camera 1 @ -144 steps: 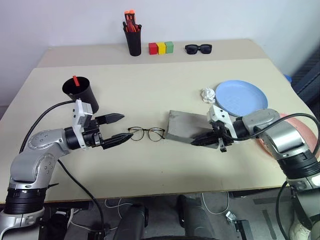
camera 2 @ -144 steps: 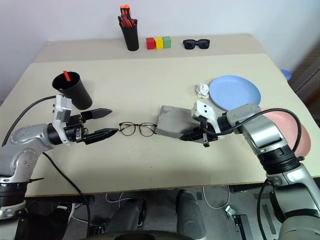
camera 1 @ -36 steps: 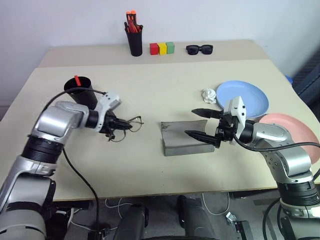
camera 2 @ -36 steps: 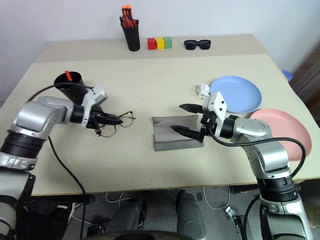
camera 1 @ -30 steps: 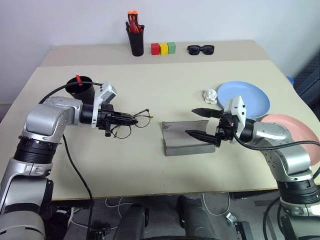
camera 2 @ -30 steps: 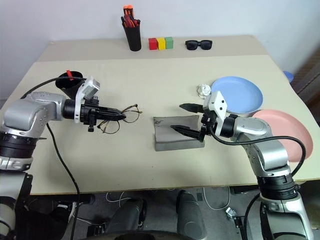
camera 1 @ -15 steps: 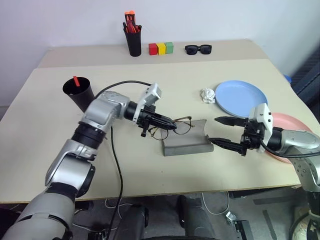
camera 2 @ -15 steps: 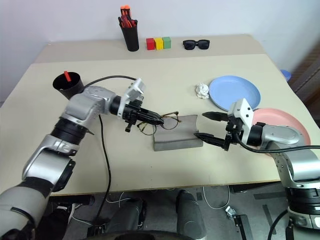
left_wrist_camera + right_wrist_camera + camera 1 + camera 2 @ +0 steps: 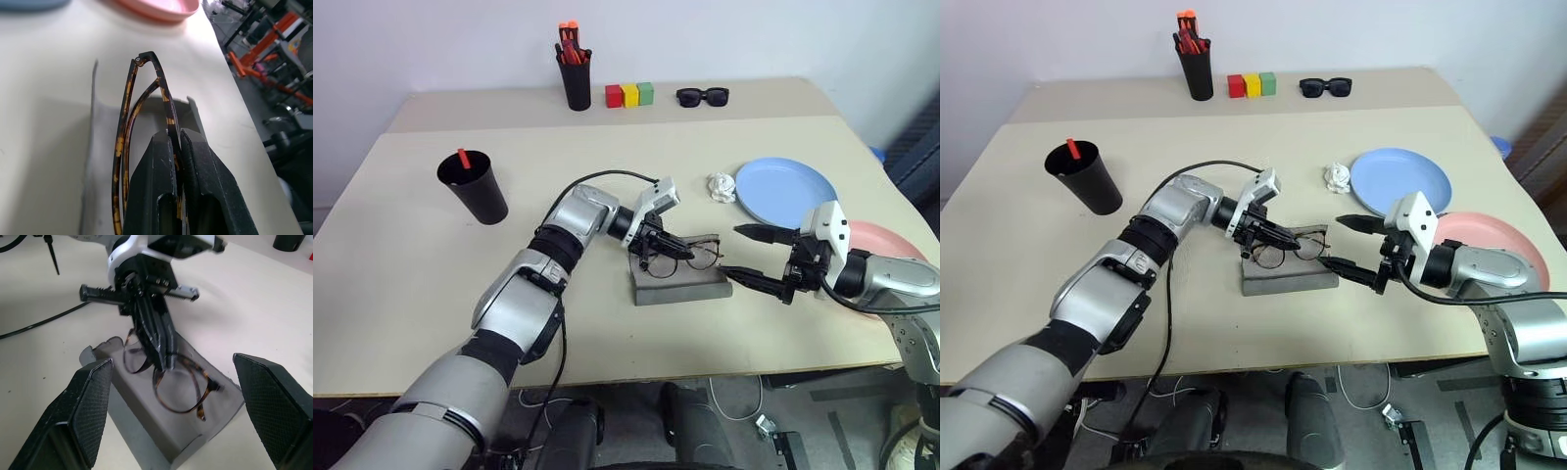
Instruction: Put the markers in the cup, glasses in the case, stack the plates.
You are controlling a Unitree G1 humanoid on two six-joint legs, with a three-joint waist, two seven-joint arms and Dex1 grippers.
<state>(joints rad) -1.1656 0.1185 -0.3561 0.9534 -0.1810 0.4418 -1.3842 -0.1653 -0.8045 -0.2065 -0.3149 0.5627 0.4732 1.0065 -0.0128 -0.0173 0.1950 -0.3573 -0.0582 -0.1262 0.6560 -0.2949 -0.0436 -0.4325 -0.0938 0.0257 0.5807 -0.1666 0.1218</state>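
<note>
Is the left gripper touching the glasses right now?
Touching. In the left wrist view the left gripper has its fingers shut on the glasses, pinching the frame, above the open case.

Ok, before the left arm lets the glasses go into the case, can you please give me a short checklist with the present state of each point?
1. Grip: left gripper is shut on the glasses at the frame. Ok.
2. Case is open, its lid raised. Ok.
3. Glasses are above the case's tray. Ok.
4. Glasses are seated flat in the tray: the frame hangs tilted in the fingers. Not ok.
5. Temples are folded so that the lid can close. Cannot tell.
6. Right gripper is open, beside the case's end and not touching the glasses. Ok.
</note>
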